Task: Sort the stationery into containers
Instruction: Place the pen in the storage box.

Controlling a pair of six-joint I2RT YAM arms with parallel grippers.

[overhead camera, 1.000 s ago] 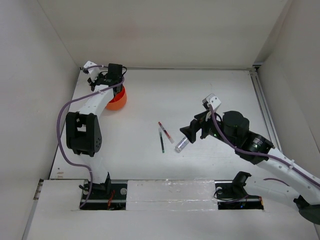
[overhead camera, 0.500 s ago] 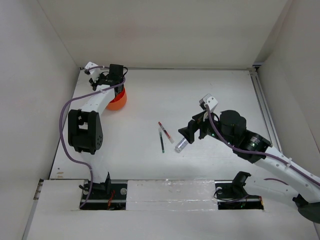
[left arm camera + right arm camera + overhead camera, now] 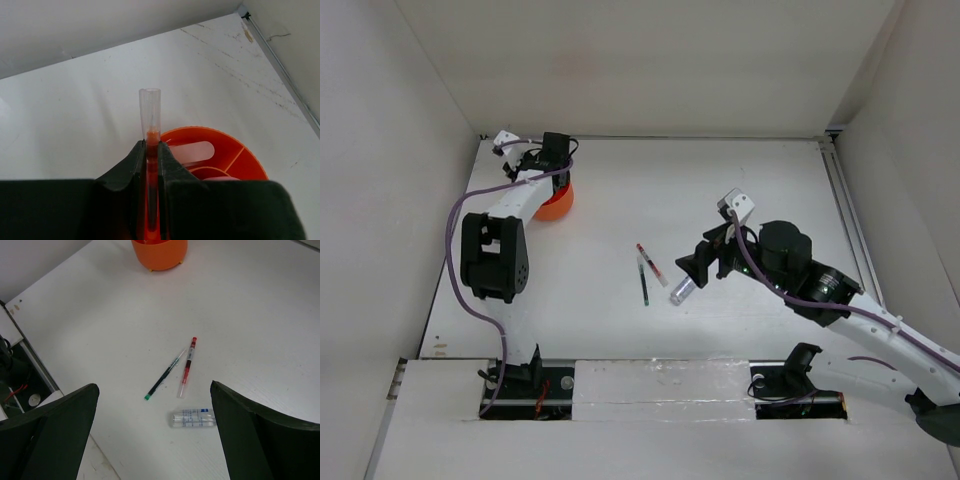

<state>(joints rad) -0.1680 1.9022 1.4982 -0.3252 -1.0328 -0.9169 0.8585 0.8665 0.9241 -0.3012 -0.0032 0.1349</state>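
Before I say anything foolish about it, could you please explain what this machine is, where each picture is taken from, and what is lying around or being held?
It is two robot arms bolted at the near edge of a white table. One picture looks down from above; the other two come from small cameras on each wrist.

The left gripper is shut on an orange pen, which points up out of the fingers. It hangs over the round orange tub, which has dividers inside.

The right gripper is open and holds nothing. On the table beneath it lie a red pen, a green pen and a small clear bottle.
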